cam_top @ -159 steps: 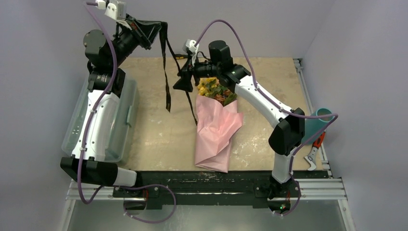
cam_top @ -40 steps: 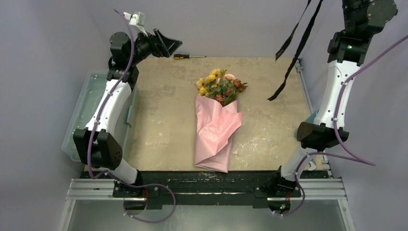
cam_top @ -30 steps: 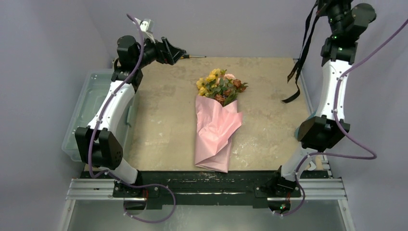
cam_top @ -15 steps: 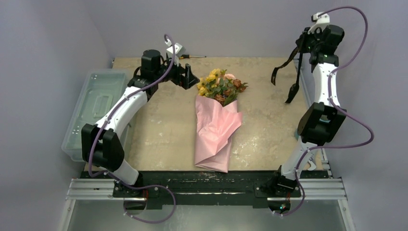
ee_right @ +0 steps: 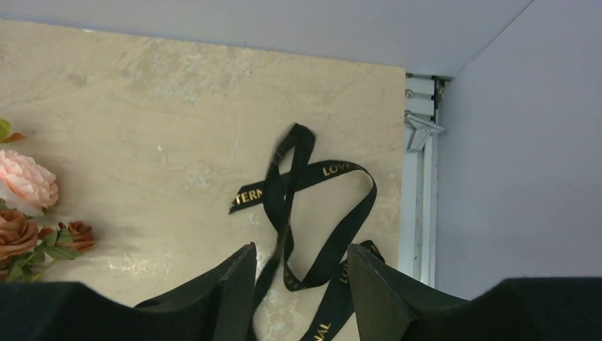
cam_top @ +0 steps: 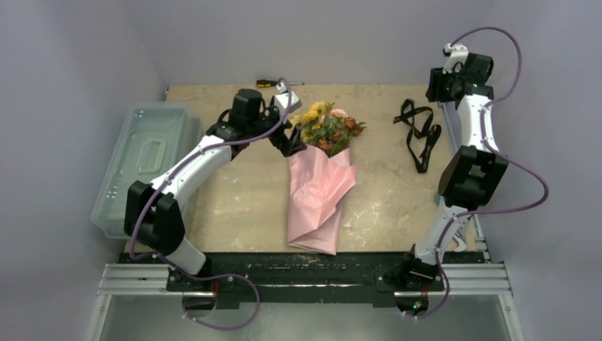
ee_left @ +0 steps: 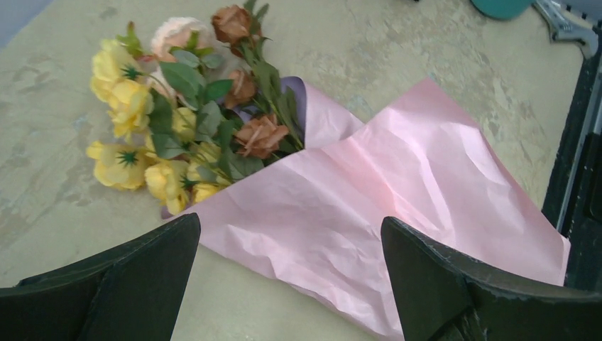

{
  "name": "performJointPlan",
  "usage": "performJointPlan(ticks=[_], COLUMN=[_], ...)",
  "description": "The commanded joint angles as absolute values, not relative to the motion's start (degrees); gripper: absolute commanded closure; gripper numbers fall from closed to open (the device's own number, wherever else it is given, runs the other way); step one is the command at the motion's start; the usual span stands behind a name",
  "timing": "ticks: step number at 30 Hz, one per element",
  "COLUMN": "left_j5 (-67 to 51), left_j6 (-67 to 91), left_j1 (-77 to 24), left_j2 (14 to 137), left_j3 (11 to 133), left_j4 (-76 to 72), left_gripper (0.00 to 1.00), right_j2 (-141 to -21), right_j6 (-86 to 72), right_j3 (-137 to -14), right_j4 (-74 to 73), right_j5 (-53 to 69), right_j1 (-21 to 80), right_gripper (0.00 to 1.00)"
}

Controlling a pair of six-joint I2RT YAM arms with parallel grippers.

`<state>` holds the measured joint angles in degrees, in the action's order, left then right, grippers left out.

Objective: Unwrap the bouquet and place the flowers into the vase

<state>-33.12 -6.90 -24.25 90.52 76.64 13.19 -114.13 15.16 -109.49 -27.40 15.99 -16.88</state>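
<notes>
Now the left claw [ee_left: 291,280] hangs wide open and empty beside the bouquet [cam_top: 316,188], lying wrapped between the arms; the right claw [ee_right: 298,284] seems parted and empty above the loose ribbon [cam_top: 419,131]. Closing on blooms [ee_left: 177,128] instead of paper [ee_left: 369,206] could crush them

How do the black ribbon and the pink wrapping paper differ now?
The black ribbon lies loose, apart from the flowers; the pink wrapping paper is folded around them. The ribbon is narrow with gold lettering; the paper broad and creased. Both lie on the table.
</notes>
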Motion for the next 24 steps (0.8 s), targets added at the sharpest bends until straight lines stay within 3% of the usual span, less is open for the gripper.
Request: performJointPlan(ticks=[1,6,13,24], left_j5=[-31.79,-30.82,-24.14,-5.56], left_j6=[-14.11,-16.21,-20.35,-17.87], left_j1=[-28.44,-32.94,-44.1,-57.9], left_j2=[88.51,88.82,92.19,105.72], left_j3=[74.46,72.39,75.77,87.1], left_j4=[15.29,15.13,15.96,16.5], left_gripper=[0.0,0.0,0.0,0.0], right_j2=[-114.13,-110.46,-103.53,-97.9], right_j6=[15.43,13.52,9.96,6.49], right_j3=[-114.55,-114.85,-106.44,-87.05], right_j4=[-31.77,-33.32,-37.07,-35.01], right_j5=[15.36,21.23,32.25,37.76], right_j1=[-16.94,-16.16,-11.28,-5.98], right_gripper=[0.42,0.29,0.28,0.31])
